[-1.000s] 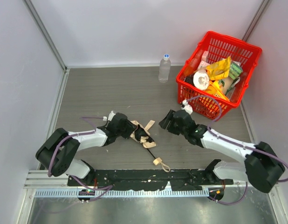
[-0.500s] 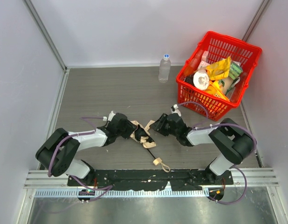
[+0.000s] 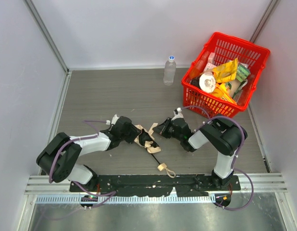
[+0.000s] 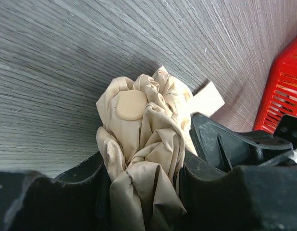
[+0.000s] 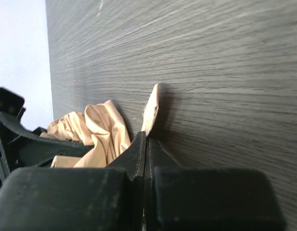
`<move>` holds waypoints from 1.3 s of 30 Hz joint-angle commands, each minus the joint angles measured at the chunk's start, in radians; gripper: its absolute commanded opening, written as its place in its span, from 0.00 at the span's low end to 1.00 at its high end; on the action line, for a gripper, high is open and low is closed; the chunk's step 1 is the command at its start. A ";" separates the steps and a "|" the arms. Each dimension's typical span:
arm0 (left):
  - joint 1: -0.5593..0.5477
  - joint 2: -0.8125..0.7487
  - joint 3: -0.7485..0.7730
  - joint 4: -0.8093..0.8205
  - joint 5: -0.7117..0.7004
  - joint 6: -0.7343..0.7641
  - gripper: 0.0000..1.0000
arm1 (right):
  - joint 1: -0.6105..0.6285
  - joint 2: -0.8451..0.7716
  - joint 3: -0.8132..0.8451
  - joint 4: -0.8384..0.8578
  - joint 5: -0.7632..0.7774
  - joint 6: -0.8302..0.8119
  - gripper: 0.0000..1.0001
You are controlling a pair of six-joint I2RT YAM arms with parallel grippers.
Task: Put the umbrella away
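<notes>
The umbrella lies on the grey table as a crumpled cream-beige bundle, its thin black shaft running to the small beige handle near the front. My left gripper is shut on the bunched fabric, which fills the gap between its fingers. From the right, my right gripper reaches the bundle. In the right wrist view its jaws are pressed together on the flat beige strap, which sticks out past the tips. The strap also shows in the left wrist view.
A red basket full of yellow packets and other goods stands at the back right. A clear water bottle stands upright just left of it. White walls enclose the table on three sides.
My right arm has swung left to the umbrella and its jaws have shut on the strap. The left gripper and the fabric bundle have stayed put.
</notes>
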State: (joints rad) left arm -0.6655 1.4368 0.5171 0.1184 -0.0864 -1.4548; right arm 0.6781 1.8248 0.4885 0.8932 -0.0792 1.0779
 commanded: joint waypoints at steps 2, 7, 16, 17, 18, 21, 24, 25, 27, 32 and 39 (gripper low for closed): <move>-0.005 0.033 0.052 -0.272 -0.035 0.040 0.00 | -0.003 -0.067 -0.051 0.301 -0.013 -0.243 0.01; -0.005 0.080 0.098 -0.370 0.002 0.010 0.00 | -0.005 -0.177 -0.039 0.385 -0.106 -0.346 0.01; -0.003 0.091 0.098 -0.420 0.010 -0.056 0.00 | -0.003 -0.177 -0.074 0.763 -0.165 -0.003 0.01; -0.005 0.100 0.107 -0.440 0.007 -0.062 0.00 | -0.005 -0.180 -0.079 0.774 -0.166 0.017 0.01; -0.003 0.111 0.110 -0.459 0.010 -0.071 0.00 | 0.001 -0.200 -0.091 0.774 -0.160 0.020 0.01; -0.002 0.138 0.109 -0.473 0.025 -0.104 0.00 | 0.012 -0.251 -0.096 0.774 -0.181 -0.004 0.01; -0.003 0.165 0.089 -0.457 0.031 -0.134 0.00 | 0.014 -0.315 -0.091 0.771 -0.226 -0.024 0.01; -0.002 0.177 0.099 -0.479 0.031 -0.128 0.00 | 0.014 -0.327 -0.085 0.736 -0.231 -0.038 0.01; -0.003 0.206 0.144 -0.523 0.031 -0.110 0.00 | 0.018 -0.355 -0.061 0.705 -0.257 -0.045 0.01; -0.003 0.220 0.184 -0.586 -0.001 -0.125 0.00 | 0.028 -0.410 -0.001 0.598 -0.347 -0.105 0.01; 0.004 0.269 0.253 -0.642 0.031 -0.081 0.00 | 0.171 -0.542 0.080 0.158 -0.401 -0.440 0.01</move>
State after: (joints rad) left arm -0.6655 1.6138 0.8001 -0.2535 0.0368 -1.6077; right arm 0.7246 1.4826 0.4072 0.9737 -0.3767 0.8589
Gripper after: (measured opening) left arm 0.399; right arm 0.024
